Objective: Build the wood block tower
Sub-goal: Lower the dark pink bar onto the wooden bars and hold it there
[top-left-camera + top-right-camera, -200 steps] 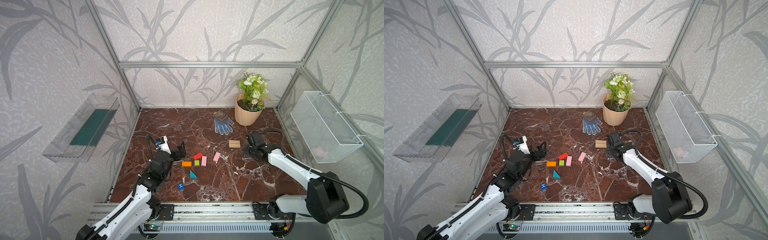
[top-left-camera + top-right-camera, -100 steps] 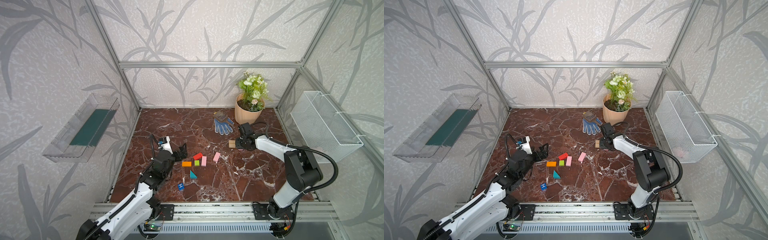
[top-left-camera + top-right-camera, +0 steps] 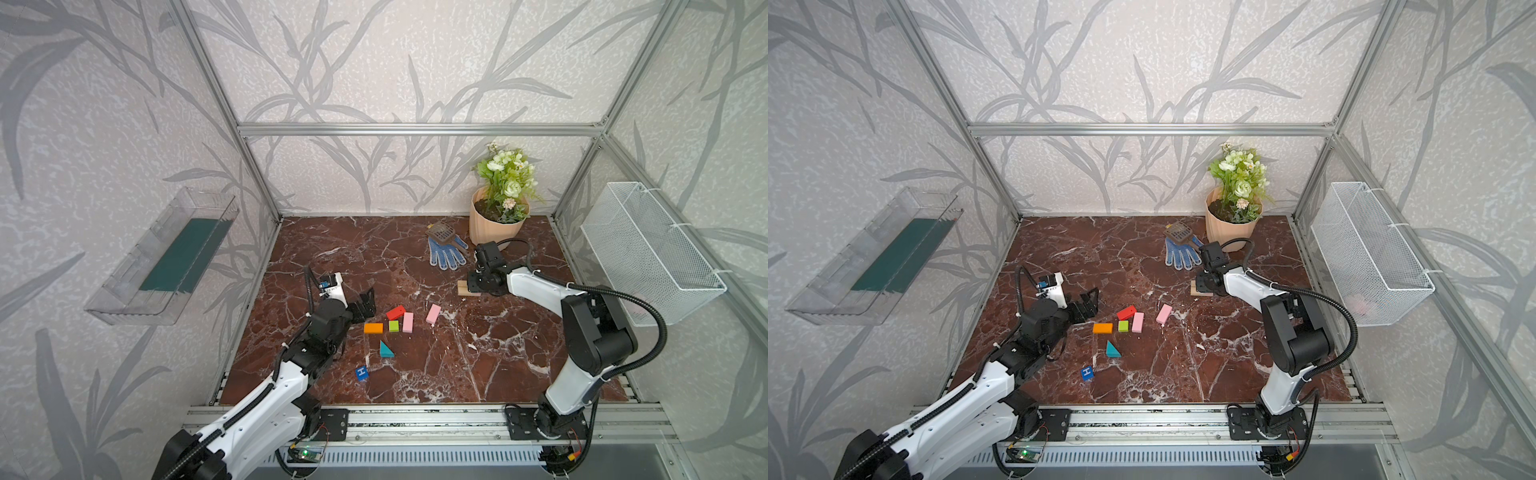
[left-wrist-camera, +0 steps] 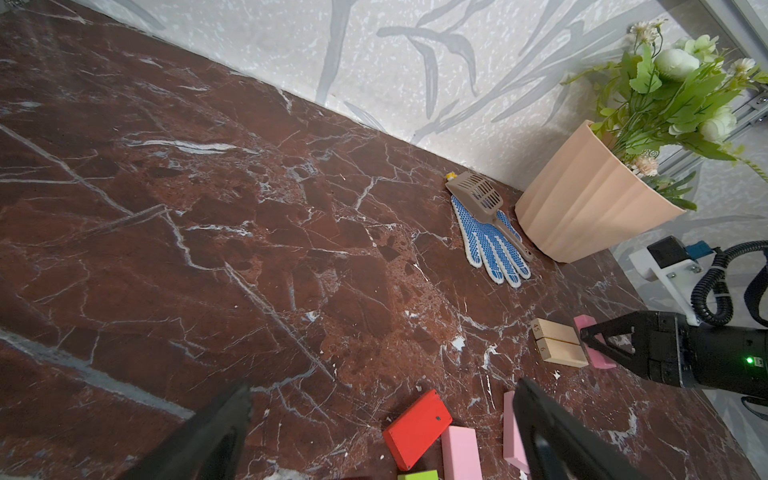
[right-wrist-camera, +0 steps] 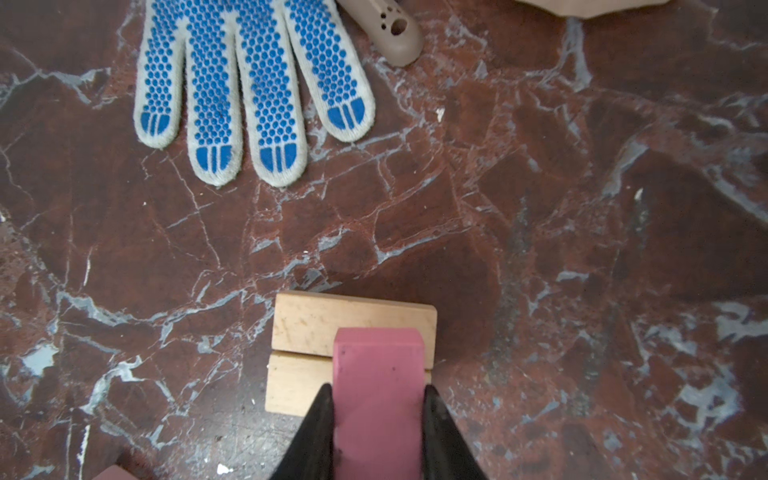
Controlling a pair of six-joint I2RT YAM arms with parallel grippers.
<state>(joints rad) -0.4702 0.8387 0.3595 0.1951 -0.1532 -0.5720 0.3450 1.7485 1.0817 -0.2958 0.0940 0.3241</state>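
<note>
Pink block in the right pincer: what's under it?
Two tan bars lie side by side on the marble table, beneath the pink block gripped by the right pincer. It hides part of both; whether it touches them cannot be told.

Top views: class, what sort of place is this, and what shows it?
Probably a robot lab test cell: an aluminium frame holds wallpapered panels, two robot arms are mounted on a front rail, and wood blocks lie as props on the marble-look table.
</note>
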